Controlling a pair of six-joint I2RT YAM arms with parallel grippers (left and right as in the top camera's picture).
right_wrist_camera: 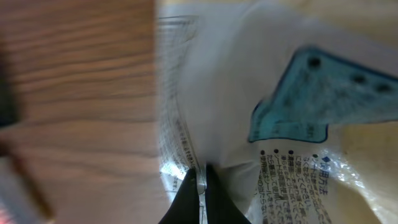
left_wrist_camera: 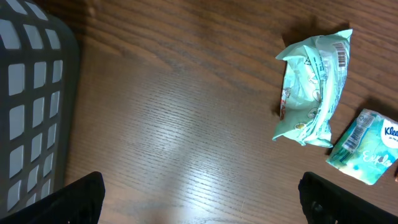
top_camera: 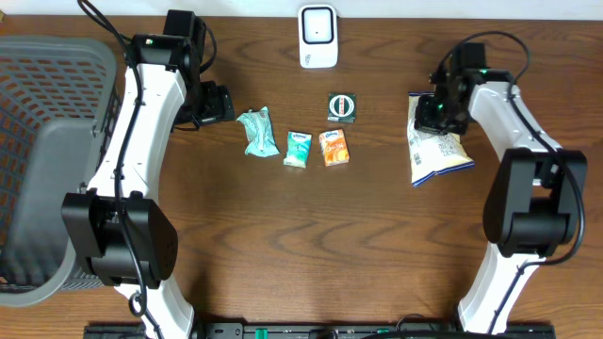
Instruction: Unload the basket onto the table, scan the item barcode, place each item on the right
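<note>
Dark wood-grain desk (top_camera: 377, 245), softly lit

The desk was brown, its grain running left to right, and a broad pale sheen of reflected light lay across it in the left wrist view. A narrow pale strip (top_camera: 424, 8) ran beyond its far edge, too thin to identify. A black rail (top_camera: 311, 330) lined the near edge, and a grey lattice basket (top_camera: 38, 113) sat at the left end.
</note>
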